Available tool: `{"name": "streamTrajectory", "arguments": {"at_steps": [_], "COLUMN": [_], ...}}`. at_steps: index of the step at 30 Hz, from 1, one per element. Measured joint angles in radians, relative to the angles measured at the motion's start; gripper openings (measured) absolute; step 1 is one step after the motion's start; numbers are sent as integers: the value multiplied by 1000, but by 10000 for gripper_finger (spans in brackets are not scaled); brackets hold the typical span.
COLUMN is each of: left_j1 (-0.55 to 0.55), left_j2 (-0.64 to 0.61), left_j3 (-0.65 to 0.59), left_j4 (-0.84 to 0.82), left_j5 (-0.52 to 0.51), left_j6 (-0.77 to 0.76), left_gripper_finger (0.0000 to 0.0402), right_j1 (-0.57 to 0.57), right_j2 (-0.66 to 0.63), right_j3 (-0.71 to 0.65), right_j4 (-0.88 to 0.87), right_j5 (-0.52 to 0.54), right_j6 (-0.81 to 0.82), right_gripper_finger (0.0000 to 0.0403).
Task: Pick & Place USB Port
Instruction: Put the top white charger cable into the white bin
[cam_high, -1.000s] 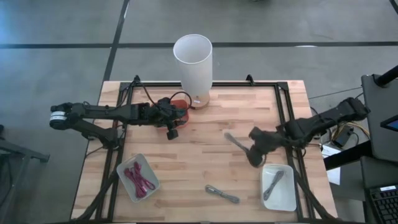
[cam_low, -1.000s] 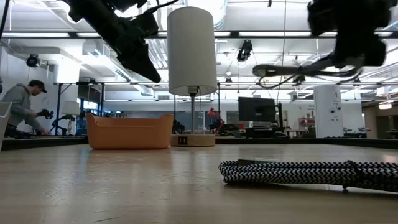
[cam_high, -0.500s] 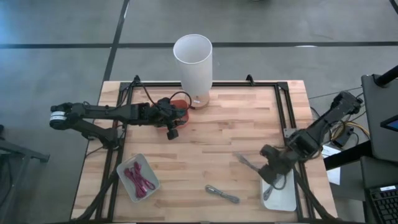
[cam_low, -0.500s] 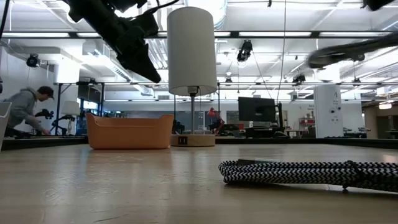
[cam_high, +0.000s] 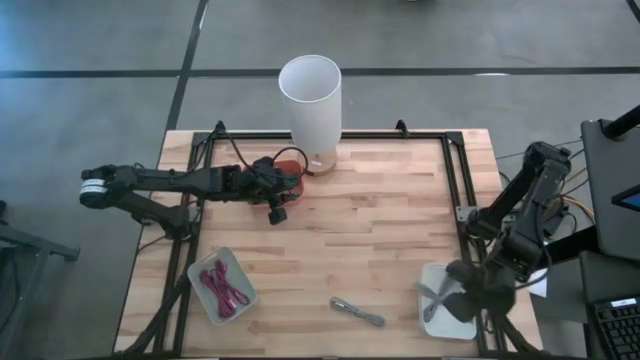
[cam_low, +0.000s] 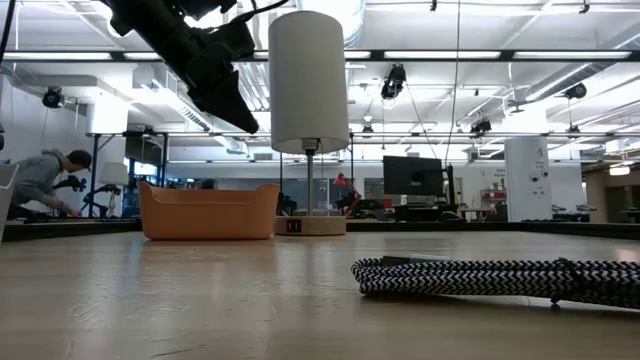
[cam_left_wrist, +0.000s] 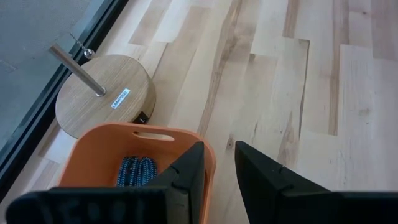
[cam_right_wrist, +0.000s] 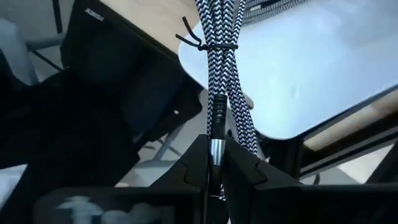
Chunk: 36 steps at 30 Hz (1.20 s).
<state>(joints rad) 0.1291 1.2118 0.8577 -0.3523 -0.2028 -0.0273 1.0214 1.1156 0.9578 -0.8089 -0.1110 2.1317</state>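
- Step in hand: placing. At the lower right of the high view, the right gripper (cam_high: 452, 297) hangs over the white tray (cam_high: 468, 327), jaws pinched on a black-and-white braided USB cable (cam_right_wrist: 219, 68).
- Another braided cable (cam_high: 357, 311) lies on the bench (cam_high: 380, 215), lower centre.
- The left gripper (cam_left_wrist: 219, 165), jaws partly open and empty, waits beside the orange bin (cam_left_wrist: 106, 158), upper left.
- Next, likely: lower, release into the tray.

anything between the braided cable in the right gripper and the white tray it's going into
Nothing visible does. The right gripper holds the black-and-white braided cable directly over the white rectangular tray, where another grey cable already lies.
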Motion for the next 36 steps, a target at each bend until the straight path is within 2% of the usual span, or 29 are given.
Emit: {"name": "streamTrajectory", "arguments": {"at_steps": [6,14,21,25,30,36], "left_j1": [0,0,0,0,0,0], "left_j2": [0,0,0,0,0,0], "left_j3": [0,0,0,0,0,0], "left_j4": [1,0,0,0,1,2], "left_j5": [0,0,0,0,0,0], "left_j6": [-7,-8,-8,-9,-11,-14], "left_gripper_finger": [96,96,96,96,96,96], "right_j1": [75,76,76,75,74,74], "right_j2": [0,1,1,1,1,1], "right_j3": [11,-49,-95,-119,-130,-130], "right_j4": [-94,-109,-110,-113,-120,-122], "right_j5": [0,-3,-214,-207,-203,-203], "right_j6": [131,130,120,121,115,83], "right_gripper_finger": [24,24,24,27,49,93]}}
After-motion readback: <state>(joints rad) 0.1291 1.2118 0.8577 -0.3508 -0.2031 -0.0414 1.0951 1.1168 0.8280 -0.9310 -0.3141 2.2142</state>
